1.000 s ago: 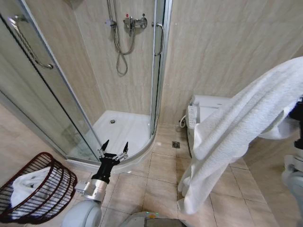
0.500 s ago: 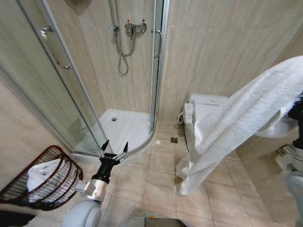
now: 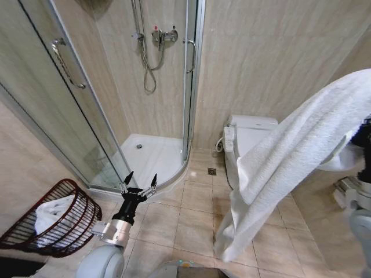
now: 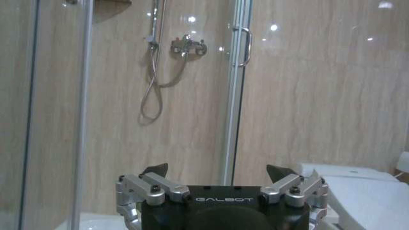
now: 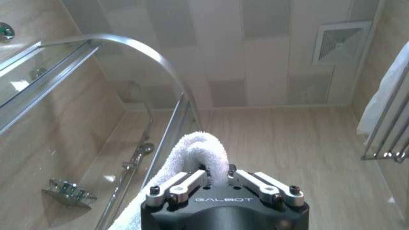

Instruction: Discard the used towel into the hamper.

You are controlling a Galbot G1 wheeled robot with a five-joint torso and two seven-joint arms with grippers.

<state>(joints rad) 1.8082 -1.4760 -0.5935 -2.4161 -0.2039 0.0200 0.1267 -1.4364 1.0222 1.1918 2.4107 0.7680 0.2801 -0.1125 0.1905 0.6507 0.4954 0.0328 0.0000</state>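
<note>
A large white towel [image 3: 290, 150] hangs from high on the right and drapes down to just above the floor tiles. My right gripper [image 5: 216, 175] is shut on a folded bunch of the towel [image 5: 201, 148], held up high. The hamper [image 3: 75, 229], a dark red-brown wire basket, sits tilted on the floor at the lower left with a white cloth [image 3: 49, 211] inside it. My left gripper [image 3: 139, 183] is low in front of the shower's rim, between hamper and towel. It is open and holds nothing, as the left wrist view of the left gripper [image 4: 217, 172] confirms.
A curved glass shower enclosure [image 3: 69, 116] with a white tray [image 3: 148, 156] stands ahead on the left. A white toilet [image 3: 246, 136] stands against the wall behind the towel. A floor drain [image 3: 211, 171] lies between them. Open tiled floor [image 3: 185, 226] spans the gap from hamper to towel.
The whole picture has shifted, so the camera has moved; the hamper now sits further into the picture. The towel's hanging end has swayed. Both grippers keep their hold and pose.
</note>
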